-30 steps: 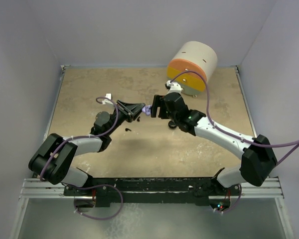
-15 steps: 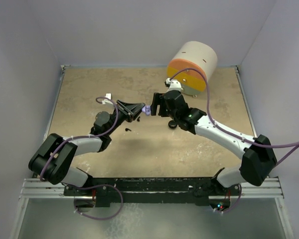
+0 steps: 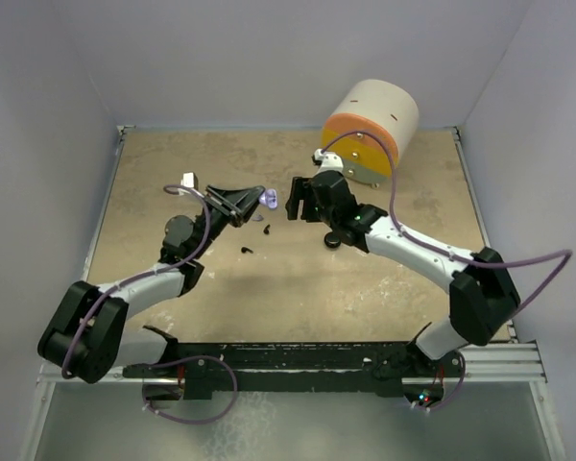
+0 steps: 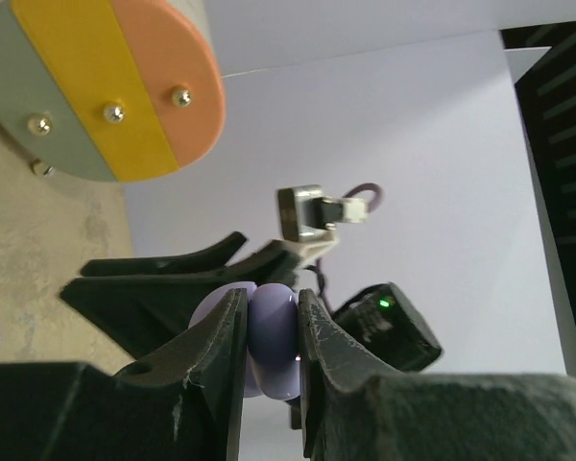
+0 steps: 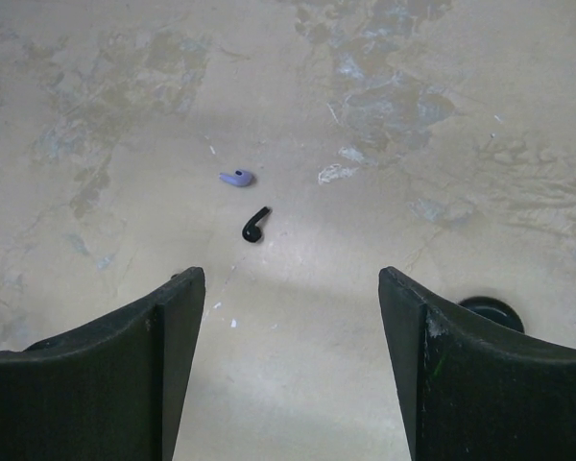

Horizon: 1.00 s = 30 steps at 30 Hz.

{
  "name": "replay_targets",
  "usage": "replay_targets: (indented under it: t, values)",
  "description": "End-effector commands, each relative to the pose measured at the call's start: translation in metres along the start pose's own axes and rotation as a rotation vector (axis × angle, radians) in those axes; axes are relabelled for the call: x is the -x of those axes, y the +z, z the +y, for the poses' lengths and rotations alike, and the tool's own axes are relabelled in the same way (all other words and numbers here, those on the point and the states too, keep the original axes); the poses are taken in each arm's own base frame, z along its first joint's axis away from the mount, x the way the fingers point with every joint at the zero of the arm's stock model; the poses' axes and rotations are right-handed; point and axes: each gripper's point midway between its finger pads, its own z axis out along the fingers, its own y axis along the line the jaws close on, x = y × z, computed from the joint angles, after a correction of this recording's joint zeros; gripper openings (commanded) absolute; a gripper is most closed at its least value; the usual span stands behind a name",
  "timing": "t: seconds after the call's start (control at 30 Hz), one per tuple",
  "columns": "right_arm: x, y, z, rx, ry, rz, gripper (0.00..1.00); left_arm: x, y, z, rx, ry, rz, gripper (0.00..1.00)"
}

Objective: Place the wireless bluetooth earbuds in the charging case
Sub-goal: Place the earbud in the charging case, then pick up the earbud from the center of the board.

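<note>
Earbuds are pictured loose on the mottled tan table (image 3: 154,173). In the right wrist view, a lavender earbud (image 5: 237,177) and a black earbud (image 5: 255,227) are seen lying just beside each other without touching. A second black earbud (image 3: 247,252) is shown in the overhead view, a little nearer and to the left. None of them is held.

A lavender charging case (image 4: 269,336) is carried above the table by the left gripper (image 4: 271,293), whose fingers are pressed narrowly against its two sides. Whether the case is open cannot be told.

The right gripper (image 5: 288,279) is seen with its jaws spread wide and nothing between them. It faces the left gripper from the right, and its tips are close to the case but apart from it in the overhead view.

A black puck (image 5: 490,312) is seen flat on the table, just near and to the right of the right gripper. A large cream cylinder (image 3: 379,110) is pictured on its side at the far edge, right of centre. Its round face, banded in grey, yellow and orange and studded with screws, is turned toward the arms.
</note>
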Motion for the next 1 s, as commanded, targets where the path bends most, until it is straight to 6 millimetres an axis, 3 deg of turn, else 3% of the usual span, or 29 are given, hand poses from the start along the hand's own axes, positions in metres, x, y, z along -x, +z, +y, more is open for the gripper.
replay_targets:
  t: [0.0, 0.3, 0.5, 0.97]
  values:
    - [0.001, 0.029, 0.025, 0.097, -0.028, 0.016, 0.73, 0.014, -0.011, -0.025, -0.067, -0.004, -0.057, 0.0]
    - [-0.016, 0.095, 0.051, 0.15, -0.065, 0.063, 0.65, 0.018, -0.039, -0.024, -0.06, -0.02, -0.11, 0.0]
    - [-0.032, 0.125, 0.061, 0.148, -0.079, 0.1, 0.61, 0.02, -0.05, -0.021, -0.042, -0.023, -0.128, 0.0]
    - [-0.067, 0.154, 0.07, 0.118, -0.091, 0.158, 0.53, 0.02, -0.057, -0.02, -0.034, -0.024, -0.131, 0.0]
